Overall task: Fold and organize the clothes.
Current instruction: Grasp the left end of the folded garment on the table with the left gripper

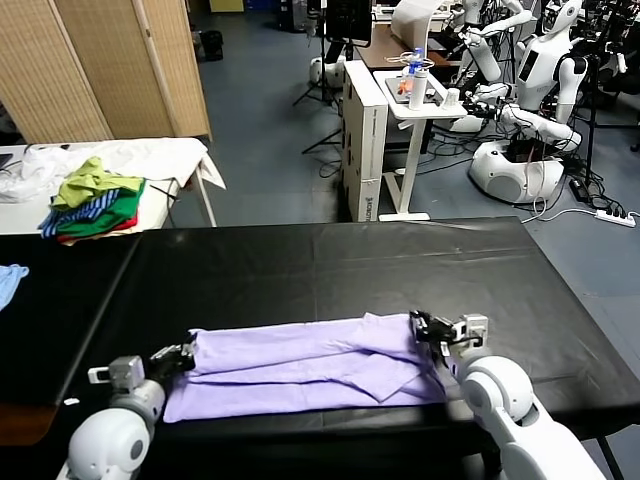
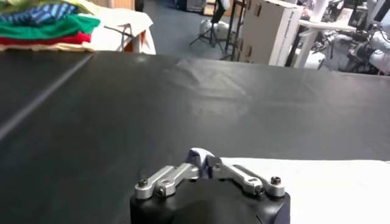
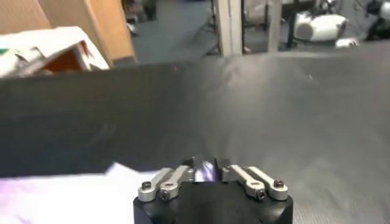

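The lavender T-shirt (image 1: 300, 365) lies folded in a long band across the near part of the black table (image 1: 330, 265). My left gripper (image 1: 186, 357) is at the band's left end, shut on a pinch of the fabric; in the left wrist view (image 2: 201, 159) a small fold sticks up between the jaws, and the shirt (image 2: 317, 189) spreads off to one side. My right gripper (image 1: 421, 326) is at the band's right end at its far edge. In the right wrist view (image 3: 206, 169) its jaws are opening around lavender fabric, with the shirt (image 3: 55, 195) trailing away.
A green, blue-striped and red pile of garments (image 1: 95, 203) sits on a white table at the back left. A light blue cloth (image 1: 9, 280) lies at the table's left edge. A white cabinet (image 1: 365, 140) and other robots (image 1: 520, 150) stand beyond the table.
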{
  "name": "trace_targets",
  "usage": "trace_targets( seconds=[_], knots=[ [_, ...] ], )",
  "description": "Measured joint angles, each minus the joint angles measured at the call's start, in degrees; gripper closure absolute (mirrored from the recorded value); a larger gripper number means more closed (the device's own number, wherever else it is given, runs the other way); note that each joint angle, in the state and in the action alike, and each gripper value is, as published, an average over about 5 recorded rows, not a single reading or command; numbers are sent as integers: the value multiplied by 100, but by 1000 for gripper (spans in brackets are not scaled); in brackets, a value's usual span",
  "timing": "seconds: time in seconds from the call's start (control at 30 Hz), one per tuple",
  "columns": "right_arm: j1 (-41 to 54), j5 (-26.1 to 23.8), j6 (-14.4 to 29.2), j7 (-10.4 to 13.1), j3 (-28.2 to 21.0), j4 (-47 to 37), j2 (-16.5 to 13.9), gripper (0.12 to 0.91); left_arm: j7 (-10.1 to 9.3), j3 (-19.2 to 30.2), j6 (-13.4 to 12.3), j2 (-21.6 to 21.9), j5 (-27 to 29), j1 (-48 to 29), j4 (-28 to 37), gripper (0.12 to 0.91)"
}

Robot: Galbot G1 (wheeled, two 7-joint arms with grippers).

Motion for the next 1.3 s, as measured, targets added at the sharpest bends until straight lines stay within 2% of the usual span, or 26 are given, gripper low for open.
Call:
trace_targets(
  seconds=[0.1, 0.23, 0.33, 0.57, 0.67, 0.77, 0.93, 1.03, 1.1, 1.3],
  knots=[
    [-94, 81, 0, -12, 84, 163, -126, 150, 23, -129, -36, -77, 97, 188, -162, 349],
    [-197, 142, 1, -18, 197, 331, -232, 121, 98, -312, -148, -279, 318, 488, -355, 162],
    [-242, 185, 6, -16, 267, 418, -287, 119, 134, -412, -234, -505, 416, 689, -439, 128],
    [-382, 358, 26, 5, 490, 649, -395, 118, 271, -491, -429, -1109, 569, 1009, -475, 124],
    [-472, 411, 28, 6, 623, 762, -435, 118, 306, -504, -484, -1300, 568, 1070, -467, 168],
    [-537, 439, 28, 6, 735, 849, -454, 118, 329, -510, -517, -1444, 553, 1105, -463, 313],
    [-557, 463, 27, 8, 814, 926, -459, 118, 345, -511, -564, -1663, 476, 1138, -441, 609],
    [-546, 466, 25, 9, 820, 939, -457, 118, 356, -511, -572, -1783, 359, 1160, -442, 750],
    [-542, 466, 24, 10, 822, 947, -453, 118, 384, -511, -561, -1853, 279, 1170, -454, 797],
    [-628, 480, 52, 52, 911, 1039, -464, 118, 447, -495, -574, -1973, 380, 1132, -475, 852]
  ],
)
